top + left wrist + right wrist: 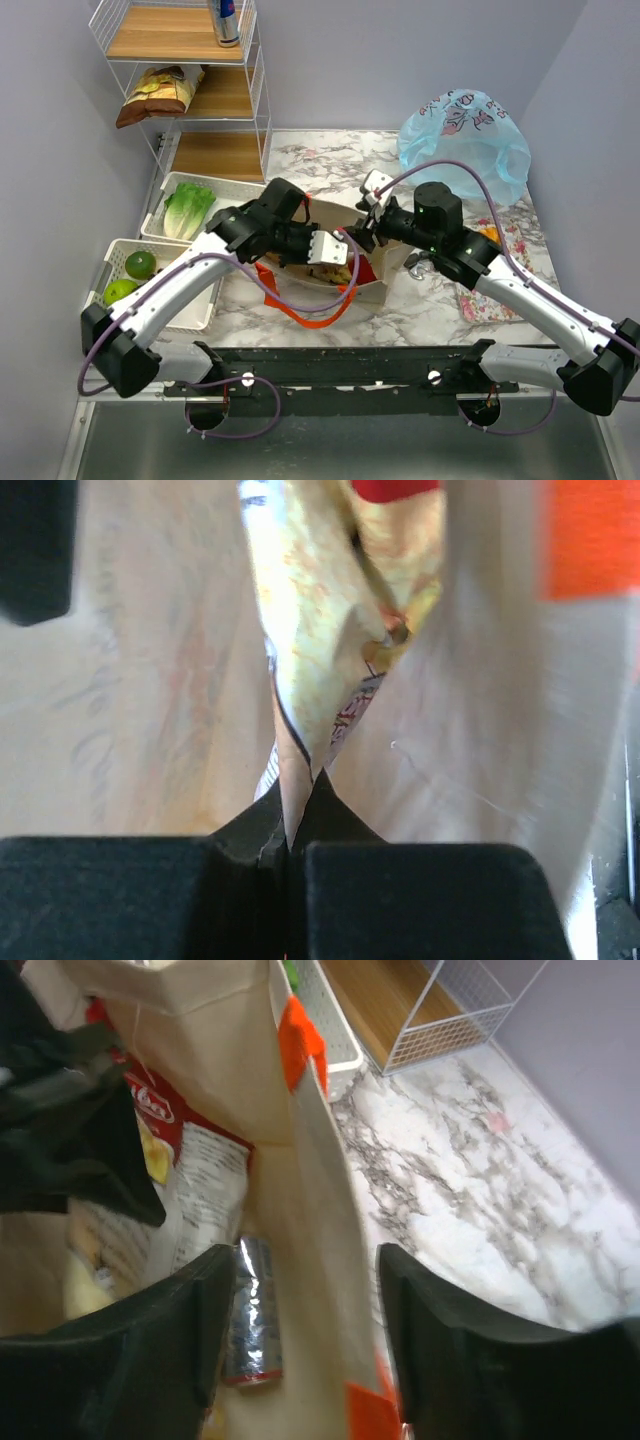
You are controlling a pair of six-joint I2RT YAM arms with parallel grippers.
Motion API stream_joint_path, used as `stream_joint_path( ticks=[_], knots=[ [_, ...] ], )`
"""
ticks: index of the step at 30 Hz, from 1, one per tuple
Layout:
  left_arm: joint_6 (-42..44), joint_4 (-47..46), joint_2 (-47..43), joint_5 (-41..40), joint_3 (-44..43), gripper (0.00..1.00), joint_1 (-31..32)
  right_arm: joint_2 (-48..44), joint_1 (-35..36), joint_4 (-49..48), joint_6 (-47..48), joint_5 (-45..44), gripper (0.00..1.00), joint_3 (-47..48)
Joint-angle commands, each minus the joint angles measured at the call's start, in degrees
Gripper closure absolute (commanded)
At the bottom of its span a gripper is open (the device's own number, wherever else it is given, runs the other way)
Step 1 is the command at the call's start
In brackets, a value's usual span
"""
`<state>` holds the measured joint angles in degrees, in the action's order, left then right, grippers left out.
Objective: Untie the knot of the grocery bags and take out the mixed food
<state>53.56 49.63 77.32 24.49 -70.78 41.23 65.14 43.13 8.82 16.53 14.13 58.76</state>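
The marble table (330,165) carries the canvas tote (383,272) near the middle of its near edge, with both arms reaching into its mouth. The blue plastic bag (465,140) sits at the far right corner. Inside the tote, the yellow snack packet (320,610) runs lengthwise straight away from the left gripper (290,850), which is clamped on its edge. The right gripper (305,1260) stands apart, straddling the tote's side wall, so I'd say the lift is the left arm's.

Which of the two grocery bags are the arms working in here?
The beige canvas tote with orange handles: the left tool pinches a snack packet inside it. The light-blue plastic bag sits apart, back right.
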Motion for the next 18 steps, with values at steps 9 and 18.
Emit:
stream_joint_path(
  ticks=[9,18],
  knots=[
    [-14.5,10.0,-1.5,16.4,-26.5,1.00,-12.5,1.1,-0.8,-0.7,-9.4,-7.9,0.05,20.0],
    [-18.4,11.5,5.0,17.7,-44.0,1.00,-16.3,-0.7,-0.8,8.7,-3.7,1.7,0.02,27.8]
  ],
)
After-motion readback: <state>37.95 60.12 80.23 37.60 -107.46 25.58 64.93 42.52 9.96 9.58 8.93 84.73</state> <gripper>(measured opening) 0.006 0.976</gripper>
